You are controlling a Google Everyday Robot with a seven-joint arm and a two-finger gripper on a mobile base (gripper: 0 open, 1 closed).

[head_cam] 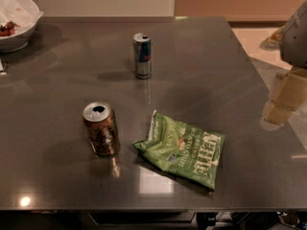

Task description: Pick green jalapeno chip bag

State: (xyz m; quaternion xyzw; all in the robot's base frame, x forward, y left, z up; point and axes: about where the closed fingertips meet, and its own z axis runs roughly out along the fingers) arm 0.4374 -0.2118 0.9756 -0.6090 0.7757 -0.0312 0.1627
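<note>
Green foil marks the green jalapeno chip bag (184, 150), lying flat near the desk's (216, 56) front edge, its long axis slanting toward the front-right corner. The pincer (277, 113) hangs at the right edge, with the bag frontward and inward of it; apart or together, I cannot tell.

Dark, glossy counter (216, 56) across nearly the whole view. Near the front edge, a little right of the middle: green jalapeno chip bag (184, 150), flat, crinkled, white lettering up, turned at a slant. Just beside it to the left, not touching: brown can (100, 128), upright, top opened. Farther back, toward the far edge, about midway along it: blue-and-silver can (142, 55), upright, slim, opened too. At the far left corner: white bowl (17, 32), partly cut off, something red inside. At the right edge, well apart from the bag: pale pincer (280, 104), partly out of view.
</note>
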